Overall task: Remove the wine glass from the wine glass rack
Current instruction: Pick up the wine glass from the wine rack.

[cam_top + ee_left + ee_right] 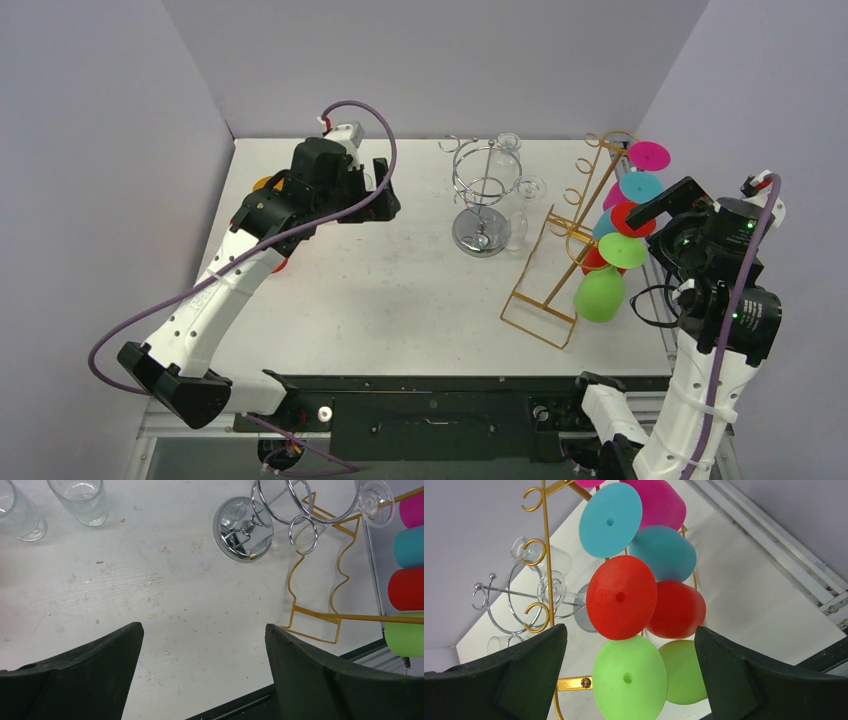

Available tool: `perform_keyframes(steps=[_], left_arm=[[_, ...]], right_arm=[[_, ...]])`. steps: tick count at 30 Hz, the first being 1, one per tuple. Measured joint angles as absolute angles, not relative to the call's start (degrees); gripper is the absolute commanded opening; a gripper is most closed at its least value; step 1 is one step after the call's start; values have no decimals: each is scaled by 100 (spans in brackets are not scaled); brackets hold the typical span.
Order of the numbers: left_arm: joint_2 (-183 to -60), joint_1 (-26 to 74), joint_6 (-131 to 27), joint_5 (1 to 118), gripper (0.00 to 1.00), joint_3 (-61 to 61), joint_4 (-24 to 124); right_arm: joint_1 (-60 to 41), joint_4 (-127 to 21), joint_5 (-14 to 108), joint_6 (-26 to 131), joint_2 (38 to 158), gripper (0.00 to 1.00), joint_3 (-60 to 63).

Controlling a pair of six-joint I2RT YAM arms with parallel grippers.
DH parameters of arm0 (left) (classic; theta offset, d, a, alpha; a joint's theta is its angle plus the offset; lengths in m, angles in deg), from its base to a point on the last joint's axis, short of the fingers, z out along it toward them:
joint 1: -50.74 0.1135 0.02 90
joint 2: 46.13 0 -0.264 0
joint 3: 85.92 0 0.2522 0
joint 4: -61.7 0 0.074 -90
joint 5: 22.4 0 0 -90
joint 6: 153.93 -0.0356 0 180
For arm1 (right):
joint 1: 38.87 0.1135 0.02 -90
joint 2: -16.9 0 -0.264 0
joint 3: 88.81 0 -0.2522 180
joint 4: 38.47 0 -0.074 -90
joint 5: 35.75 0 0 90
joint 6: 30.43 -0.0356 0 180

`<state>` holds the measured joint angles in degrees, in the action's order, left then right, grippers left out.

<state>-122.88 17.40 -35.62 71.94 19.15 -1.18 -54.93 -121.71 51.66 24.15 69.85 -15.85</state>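
Observation:
A gold wire wine glass rack [545, 290] stands at the right of the table. Pink [649, 155], teal [640, 186], red [628, 218] and green [600, 293] plastic wine glasses hang on it by their stems. My right gripper [645, 232] is open beside them. In the right wrist view the green glass's round foot [630, 677] lies just ahead, between the spread fingertips of the right gripper [630, 632], untouched, with the red foot [621, 597] above it. My left gripper [388, 195] hovers open over the table at the back left, nothing between its fingers [115, 650].
A chrome rack [482, 190] with clear wine glasses [530, 190] stands at the middle back, close to the gold rack's left side. Two clear tumblers [82, 500] stand near the left arm. Walls close in on the left, back and right.

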Motion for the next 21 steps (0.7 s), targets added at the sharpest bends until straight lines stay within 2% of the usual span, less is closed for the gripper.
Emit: perform_keyframes(steps=[9,15,21], left_arm=[[-12085,1654,-3522,6871,89,1499,192],[-11928,1637,-3501,6576,90,1244,411],[-11827,1632,-3498,6355,90,1043,592]], right_arm=[[-6052,-12103,4589,2113,6620,79,-1051],[-6183,-12153,4618,1880,6137,59,-844],[-6216,-12138,4598,1578,5896,49,-562]])
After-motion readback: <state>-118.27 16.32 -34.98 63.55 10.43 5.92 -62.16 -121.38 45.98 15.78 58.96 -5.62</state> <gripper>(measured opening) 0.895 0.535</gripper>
